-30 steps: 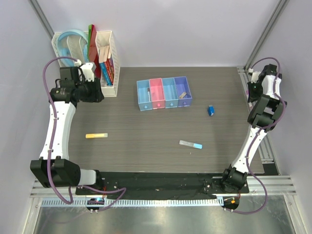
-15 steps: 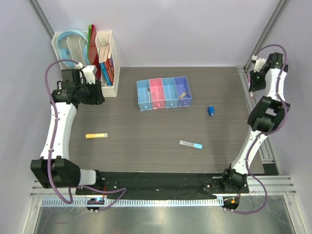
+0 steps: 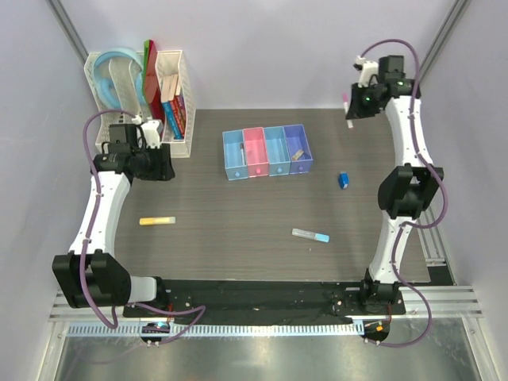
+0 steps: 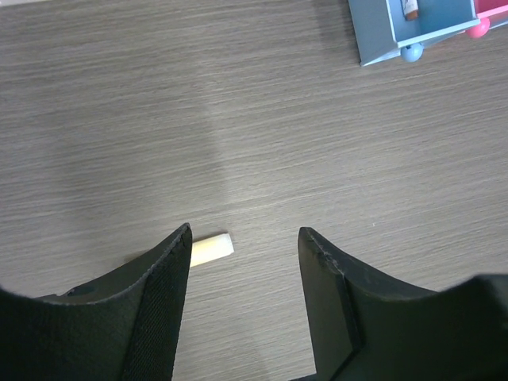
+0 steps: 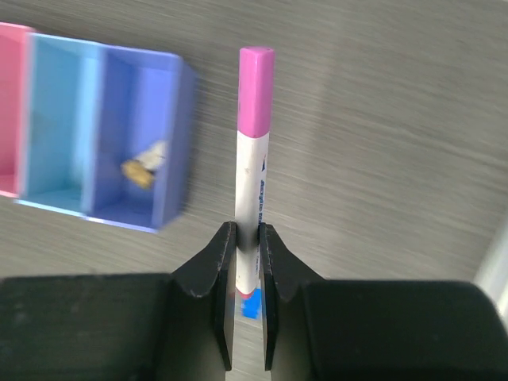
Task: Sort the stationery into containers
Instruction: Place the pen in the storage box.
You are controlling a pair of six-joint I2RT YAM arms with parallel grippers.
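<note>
Seen from above, the 4 joined bins (image 3: 267,151) sat mid-table (image 3: 238,262), with the dark-blue block (image 3: 344,180), grey stick (image 3: 310,235) and orange-yellow piece (image 3: 156,221) lying loose. At the left wrist, the left gripper (image 4: 244,238) stood open over that piece's pale end. At the right wrist, the right gripper (image 5: 248,238) clamped the pen (image 5: 254,159); the violet bin (image 5: 135,95) held the tan piece (image 5: 143,171).

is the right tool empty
No, the right tool is shut on a white pen with a pink cap, which stands up between its fingers.
</note>
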